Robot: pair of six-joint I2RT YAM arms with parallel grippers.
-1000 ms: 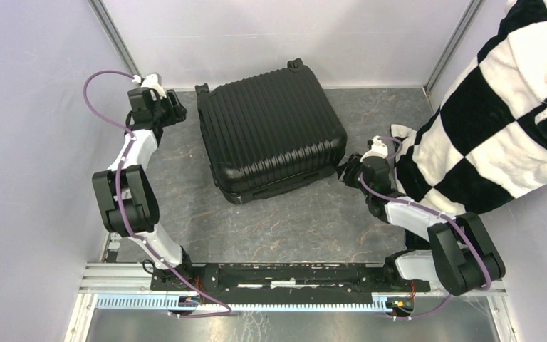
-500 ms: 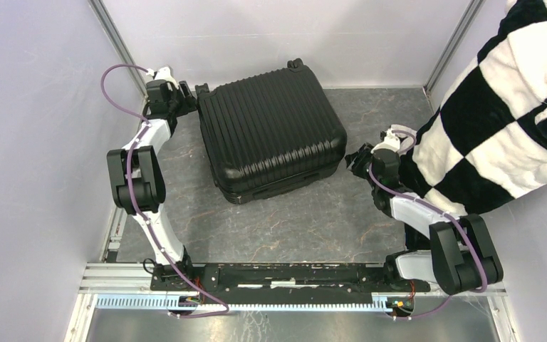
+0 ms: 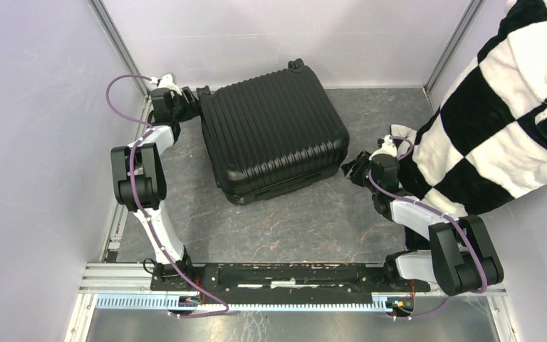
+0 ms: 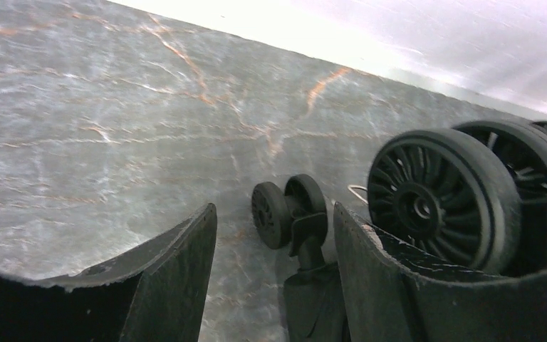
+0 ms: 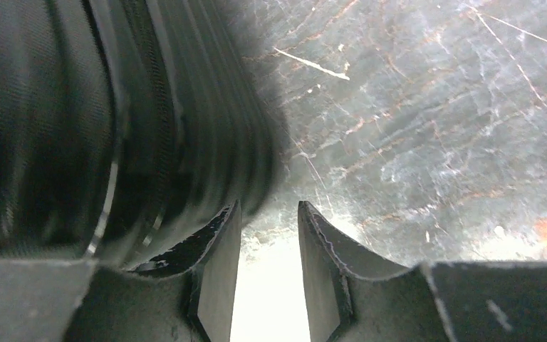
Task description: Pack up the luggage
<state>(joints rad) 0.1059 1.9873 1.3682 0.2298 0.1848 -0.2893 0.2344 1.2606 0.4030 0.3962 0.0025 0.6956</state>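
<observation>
The luggage (image 3: 274, 132) is a closed black ribbed suitcase lying flat in the middle of the grey table. My left gripper (image 3: 189, 107) is at its back left corner, beside a caster wheel (image 3: 203, 90). In the left wrist view the left gripper (image 4: 274, 211) is open, with a small twin caster (image 4: 285, 210) ahead between the fingers and a larger wheel (image 4: 441, 199) to the right. My right gripper (image 3: 352, 169) is just off the suitcase's right front corner. In the right wrist view the right gripper (image 5: 268, 208) is open and empty, with the suitcase's ribbed side (image 5: 78, 121) at the left.
A black-and-white checked fleece (image 3: 498, 107) hangs over the right side, behind the right arm. Pale walls and metal posts (image 3: 117, 43) close in the table at the left, back and right. The arm bases stand on a rail (image 3: 285, 274) at the near edge.
My left gripper has swung right from the left wall up to the suitcase's back left corner. My right gripper shifted slightly near the right front corner.
</observation>
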